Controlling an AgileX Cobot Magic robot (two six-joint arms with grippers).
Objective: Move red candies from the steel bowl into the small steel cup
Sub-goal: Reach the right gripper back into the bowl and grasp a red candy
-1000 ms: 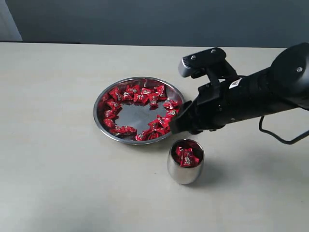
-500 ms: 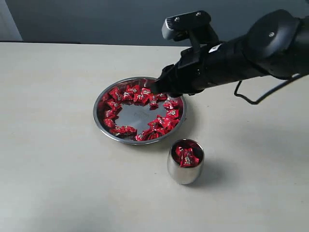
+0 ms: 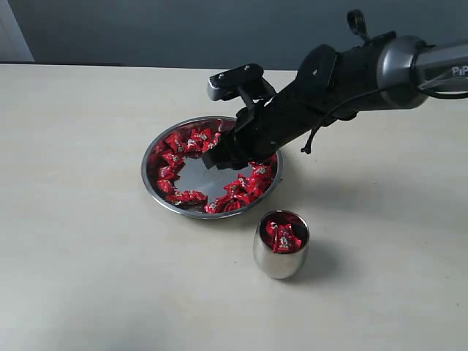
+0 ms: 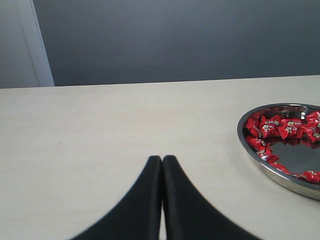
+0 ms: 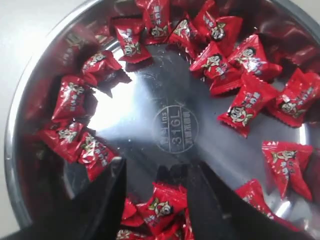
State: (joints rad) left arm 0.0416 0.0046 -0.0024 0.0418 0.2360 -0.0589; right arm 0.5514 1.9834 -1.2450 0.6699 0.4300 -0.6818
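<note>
The steel bowl (image 3: 152, 186) sits mid-table with red candies (image 3: 175, 158) ringed round its bare flat bottom. My right gripper (image 3: 216, 158) hangs over the bowl's right half, jaws open. In the right wrist view its fingers straddle one red candy (image 5: 165, 201) lying among others near the rim, without pinching it; the right gripper (image 5: 160, 176) is well above the bowl's floor (image 5: 150, 90). The small steel cup (image 3: 275, 265) stands in front of the bowl, right of centre, with red candies (image 3: 282, 236) inside. My left gripper (image 4: 162, 161) is shut and empty, above bare table left of the bowl (image 4: 248, 145).
The black right arm (image 3: 351, 73) reaches in from the upper right, crossing above the bowl's far right rim. A dark wall (image 3: 183, 29) runs behind the table's back edge.
The right gripper has swung from beside the cup up and leftward, then partway down over the candies. Its jaws stayed open. The cup and bowl have not moved.
</note>
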